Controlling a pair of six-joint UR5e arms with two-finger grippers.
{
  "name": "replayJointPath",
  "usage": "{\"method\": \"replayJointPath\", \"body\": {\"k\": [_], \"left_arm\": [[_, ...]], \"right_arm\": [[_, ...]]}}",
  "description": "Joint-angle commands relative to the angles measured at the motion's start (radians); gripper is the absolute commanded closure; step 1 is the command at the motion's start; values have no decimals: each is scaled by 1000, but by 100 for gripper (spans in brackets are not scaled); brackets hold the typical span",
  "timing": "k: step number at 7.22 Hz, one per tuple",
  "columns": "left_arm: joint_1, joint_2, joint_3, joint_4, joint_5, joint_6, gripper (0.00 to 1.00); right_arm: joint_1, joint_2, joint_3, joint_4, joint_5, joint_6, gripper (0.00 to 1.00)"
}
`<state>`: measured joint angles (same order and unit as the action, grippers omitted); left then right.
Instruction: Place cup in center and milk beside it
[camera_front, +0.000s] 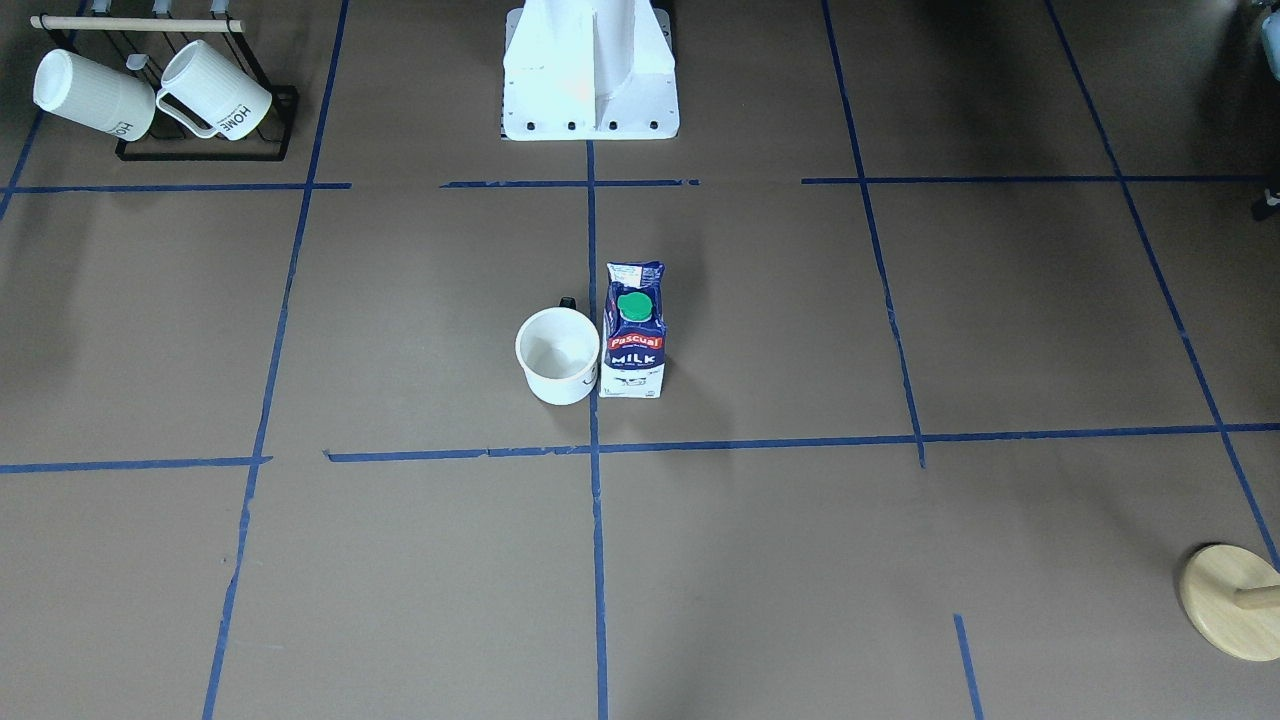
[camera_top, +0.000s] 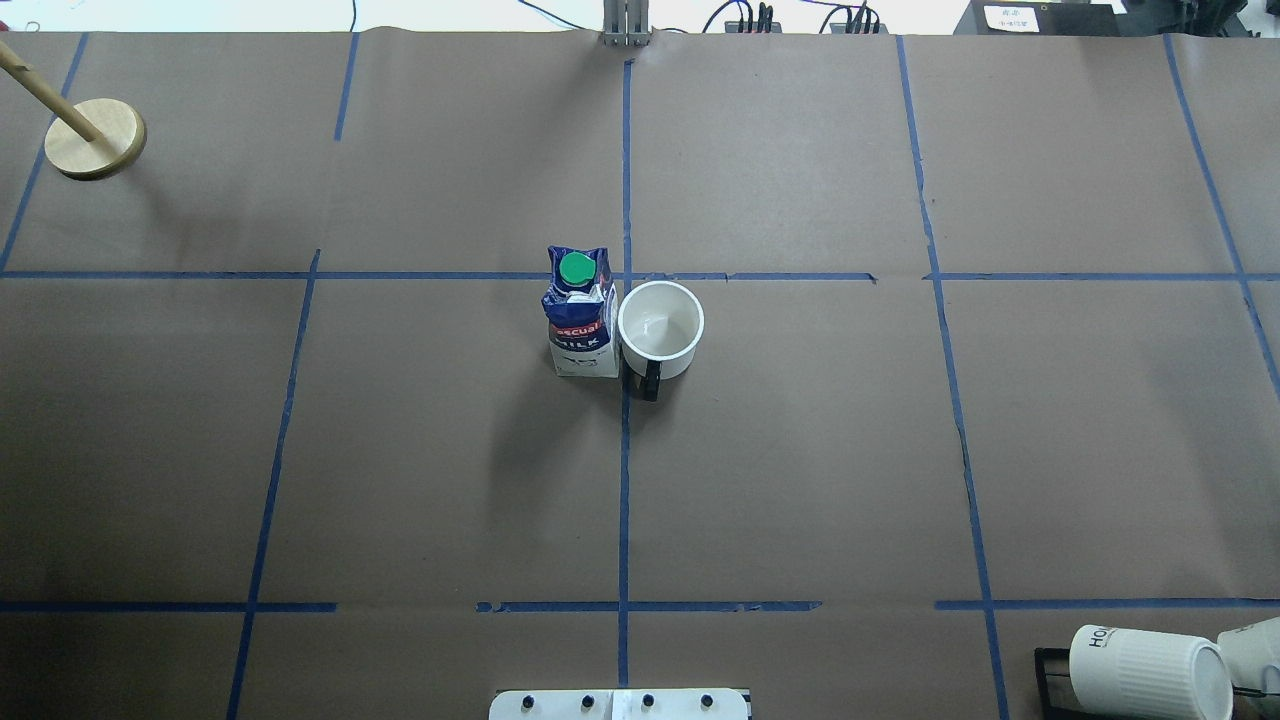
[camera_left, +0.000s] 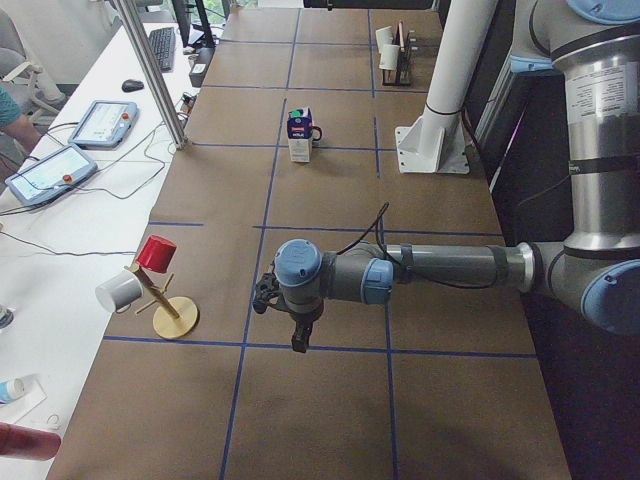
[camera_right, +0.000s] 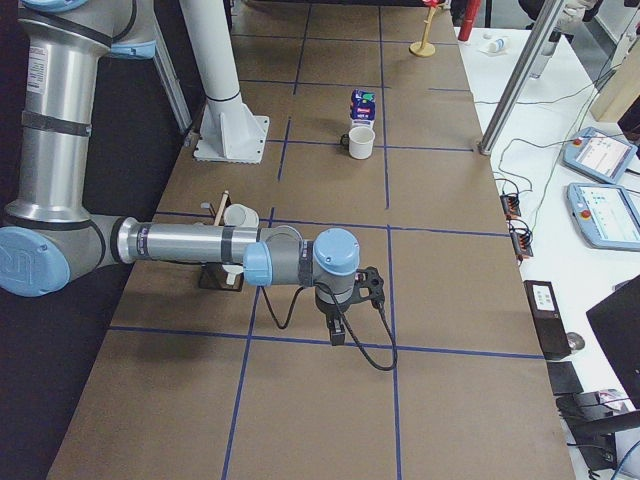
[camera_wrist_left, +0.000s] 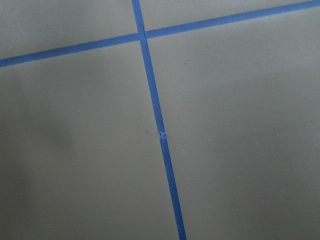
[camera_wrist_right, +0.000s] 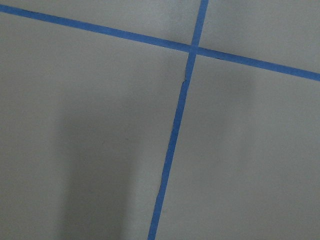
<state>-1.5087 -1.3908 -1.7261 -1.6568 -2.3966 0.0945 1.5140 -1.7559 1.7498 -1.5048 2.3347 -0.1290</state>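
Observation:
The white cup stands upright with its black handle toward the robot, just on the robot's side of the blue tape crossing. The blue and white milk carton with a green cap stands upright, close against the cup. Both also show in the overhead view: cup, milk, crossing. My left gripper shows only in the exterior left view, far from both, pointing down over bare paper. My right gripper shows only in the exterior right view, likewise far away. I cannot tell whether either is open or shut.
A black rack holds two ribbed "HOME" mugs at the robot's near right corner. A wooden peg stand sits at the far left corner. The white robot base is at the table's robot side.

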Motion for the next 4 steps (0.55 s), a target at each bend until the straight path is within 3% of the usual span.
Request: {"method": "replayJointPath", "body": {"k": [1, 4], "left_arm": [[-25, 10, 22, 0, 5, -9, 0], [-24, 7, 52, -4, 7, 1, 0]], "right_arm": [[0, 3, -3, 2, 0, 8, 0], [0, 4, 0, 14, -3, 83, 0]]}}
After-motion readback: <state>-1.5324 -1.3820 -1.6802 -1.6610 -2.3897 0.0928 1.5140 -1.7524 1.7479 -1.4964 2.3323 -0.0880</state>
